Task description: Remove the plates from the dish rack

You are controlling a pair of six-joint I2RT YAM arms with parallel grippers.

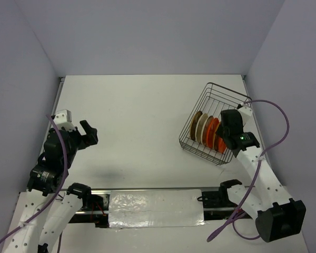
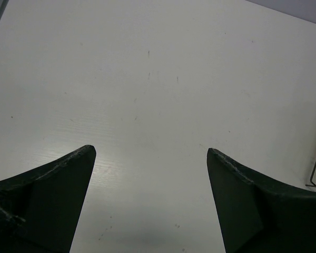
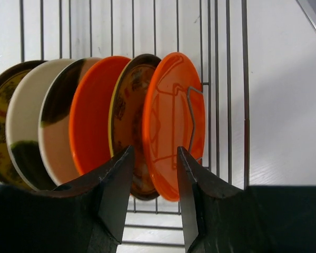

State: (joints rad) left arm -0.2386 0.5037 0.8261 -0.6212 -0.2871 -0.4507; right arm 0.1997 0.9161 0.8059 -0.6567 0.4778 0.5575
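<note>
Rack [image 1: 219, 97] at 3 o'clock, right gripper [image 3: 154, 150] jaws closing astride end orange plate [image 3: 174, 121], left gripper [image 2: 151, 150] at 9 o'clock, jaws released wide.

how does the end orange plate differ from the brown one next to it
The end orange plate is plain orange; the brown plate has a yellow rim and dark patterned centre. The orange one ends the row; the brown one sits between two orange plates, partly hidden. Both stand on edge in the dish rack.
</note>
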